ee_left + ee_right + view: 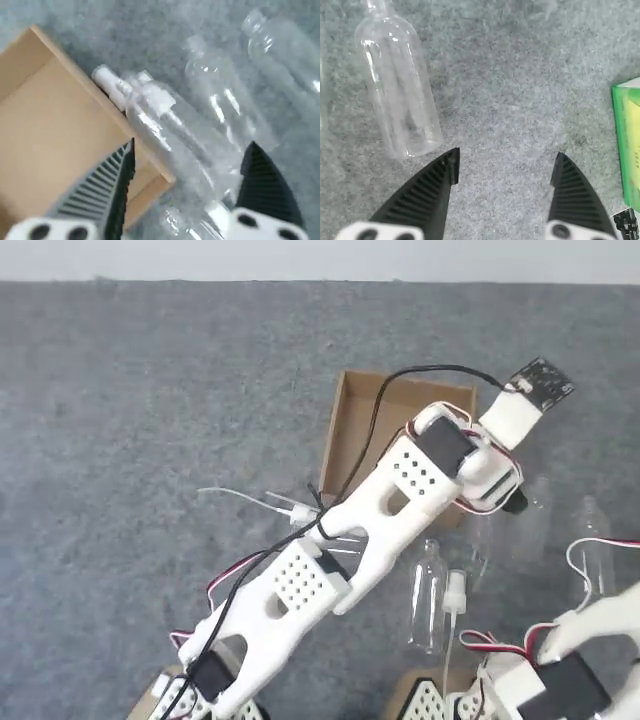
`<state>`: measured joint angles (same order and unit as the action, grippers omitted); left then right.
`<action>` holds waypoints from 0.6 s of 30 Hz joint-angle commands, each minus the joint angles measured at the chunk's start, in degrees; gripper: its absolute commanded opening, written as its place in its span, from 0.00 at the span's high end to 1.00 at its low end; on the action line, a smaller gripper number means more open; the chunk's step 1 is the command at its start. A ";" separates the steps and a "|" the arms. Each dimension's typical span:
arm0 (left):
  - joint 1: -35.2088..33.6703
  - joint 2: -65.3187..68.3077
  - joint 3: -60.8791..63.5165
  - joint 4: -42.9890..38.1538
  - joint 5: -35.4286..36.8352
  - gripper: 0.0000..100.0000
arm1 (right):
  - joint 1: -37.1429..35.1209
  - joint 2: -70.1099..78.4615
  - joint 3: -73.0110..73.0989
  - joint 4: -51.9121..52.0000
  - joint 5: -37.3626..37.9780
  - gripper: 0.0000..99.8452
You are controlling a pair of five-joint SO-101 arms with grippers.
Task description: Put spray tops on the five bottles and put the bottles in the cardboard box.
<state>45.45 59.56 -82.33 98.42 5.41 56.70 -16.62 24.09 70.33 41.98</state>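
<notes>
The left hand [191,146] hangs open over an uncapped bottle [165,125] lying just beside the cardboard box's [45,135] right wall. Capping it looks like the step, and that needs a grip round its body. Uncapped bottles [225,110] crowd close. The right hand [507,152], also open, hovers near another bottle [400,90].

The left arm [330,570] is wearing white perforated shells around black motors, with black ribbed fingers [112,185]. Black, red and white cables [366,440] are trailing along it.

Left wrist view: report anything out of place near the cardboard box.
A bottle without its spray top on lies on its side by the cardboard box, along its outer wall, not inside it.
</notes>
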 commanded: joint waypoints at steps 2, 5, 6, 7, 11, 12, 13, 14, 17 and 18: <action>-2.73 -4.13 -5.76 2.20 -2.99 0.68 | -0.40 -0.40 -3.34 -1.10 0.62 0.75; -6.86 -9.23 -5.76 2.29 -4.92 0.70 | -0.48 -0.40 -3.34 -1.10 0.62 0.75; -8.70 -11.34 -4.88 2.29 -5.54 0.72 | -0.48 -0.40 -3.34 -1.10 0.62 0.76; -10.55 -13.54 -3.47 2.29 -5.98 0.74 | -0.48 -0.40 -3.34 -1.10 0.62 0.76; -18.37 -24.00 8.31 2.37 -6.24 0.75 | -1.36 -0.40 -3.34 -1.01 0.62 0.76; -19.87 -27.16 13.05 2.37 -6.24 0.75 | -1.89 -0.40 -3.34 -0.84 0.62 0.76; -21.19 -30.42 18.15 2.37 -6.24 0.75 | -2.68 -0.40 -3.34 -0.66 0.44 0.76; -22.33 -33.85 23.69 2.37 -6.24 0.75 | -3.56 -0.40 -3.34 -0.57 0.26 0.76; -24.79 -44.75 41.80 2.20 -7.21 0.76 | -6.64 -0.48 -3.34 1.27 0.18 0.76; -25.23 -48.35 48.04 2.02 -8.70 0.76 | -7.87 -0.48 -3.34 2.24 0.09 0.76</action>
<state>22.77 28.26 -56.57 98.68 -0.48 53.19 -16.62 24.09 70.42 41.98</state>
